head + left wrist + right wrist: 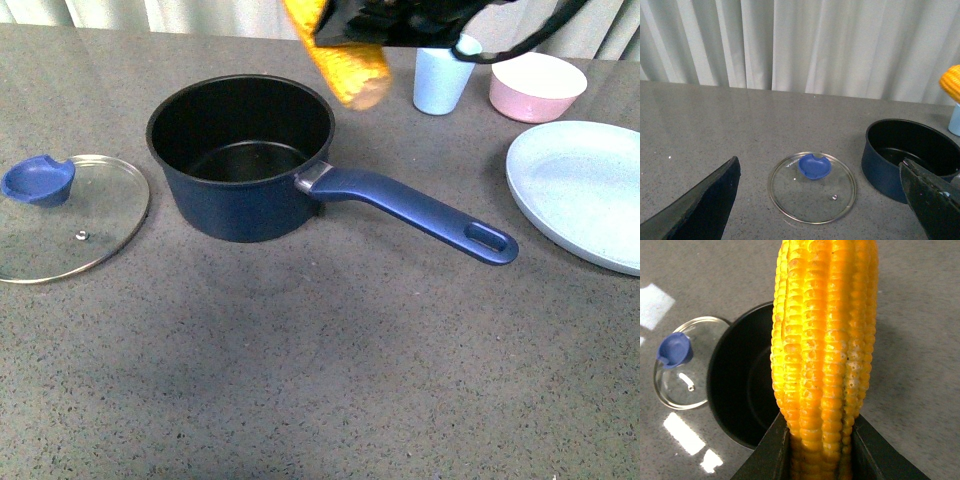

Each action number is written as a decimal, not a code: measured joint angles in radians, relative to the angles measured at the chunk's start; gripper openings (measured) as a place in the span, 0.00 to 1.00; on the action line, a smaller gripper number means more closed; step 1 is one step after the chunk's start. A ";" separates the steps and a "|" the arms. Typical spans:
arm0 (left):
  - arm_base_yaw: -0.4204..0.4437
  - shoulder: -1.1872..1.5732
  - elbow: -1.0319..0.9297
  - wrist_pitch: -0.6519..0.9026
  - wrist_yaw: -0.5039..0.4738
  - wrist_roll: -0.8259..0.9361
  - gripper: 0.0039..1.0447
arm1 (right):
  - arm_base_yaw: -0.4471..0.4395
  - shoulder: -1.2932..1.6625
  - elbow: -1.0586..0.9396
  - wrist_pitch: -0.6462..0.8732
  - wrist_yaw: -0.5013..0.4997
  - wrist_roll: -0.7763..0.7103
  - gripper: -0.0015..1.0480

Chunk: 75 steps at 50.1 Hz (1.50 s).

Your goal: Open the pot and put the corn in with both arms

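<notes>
Right gripper point(821, 417) clasps yellow-orange corn cob point(345, 55), top centre; released now, it may miss the navy-blue saucepan point(240, 205). Left gripper point(819, 167) wide.

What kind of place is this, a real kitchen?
Likely a staged test setup, not a real kitchen: the pot and glass lid sit on a grey table backed by a plain curtain.

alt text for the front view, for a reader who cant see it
The right gripper holds a yellow corn cob in the air near the far right rim of an open, empty dark blue pot on a grey table. The glass lid lies flat to its left; a pale blue cup, pink bowl and pale blue plate sit to the right.
</notes>
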 joint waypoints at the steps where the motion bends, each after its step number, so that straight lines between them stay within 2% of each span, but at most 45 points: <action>1: 0.000 0.000 0.000 0.000 0.000 0.000 0.92 | 0.012 0.013 0.012 -0.003 0.000 -0.001 0.22; 14: 0.000 0.000 0.000 0.000 0.000 0.000 0.92 | 0.085 0.146 0.127 -0.043 0.019 -0.012 0.24; 21: 0.000 0.000 0.000 0.000 0.000 0.000 0.92 | 0.099 0.201 0.174 -0.055 0.040 -0.024 0.34; 29: 0.000 0.000 0.000 0.000 0.000 0.000 0.92 | 0.111 0.245 0.216 -0.061 0.050 -0.027 0.37; 34: 0.000 0.000 0.000 0.000 0.000 0.000 0.92 | 0.117 0.260 0.232 -0.064 0.056 -0.027 0.47; 37: 0.000 0.000 0.000 0.000 0.000 0.000 0.92 | 0.121 0.270 0.240 -0.066 0.061 -0.027 0.58; 41: 0.000 0.000 0.000 0.000 0.000 0.000 0.92 | 0.123 0.275 0.243 -0.066 0.066 -0.027 0.64; 46: 0.000 0.000 0.000 0.000 0.000 0.000 0.92 | 0.124 0.277 0.243 -0.066 0.069 -0.027 0.80; 53: 0.000 0.000 0.000 0.000 0.000 0.000 0.92 | 0.115 0.261 0.208 -0.036 0.069 -0.026 0.91; 58: 0.000 0.000 0.000 0.000 0.000 0.000 0.92 | 0.085 0.189 0.109 0.032 0.060 -0.023 0.92; 63: 0.000 0.000 0.000 0.000 0.000 0.000 0.92 | 0.035 0.066 -0.003 0.098 0.108 -0.053 0.92; 69: 0.000 0.000 0.000 0.000 0.000 0.000 0.92 | -0.083 -0.149 -0.174 0.153 0.132 -0.106 0.92; 75: 0.000 0.000 0.000 0.000 0.000 0.000 0.92 | -0.257 -0.396 -0.370 0.153 0.090 -0.105 0.92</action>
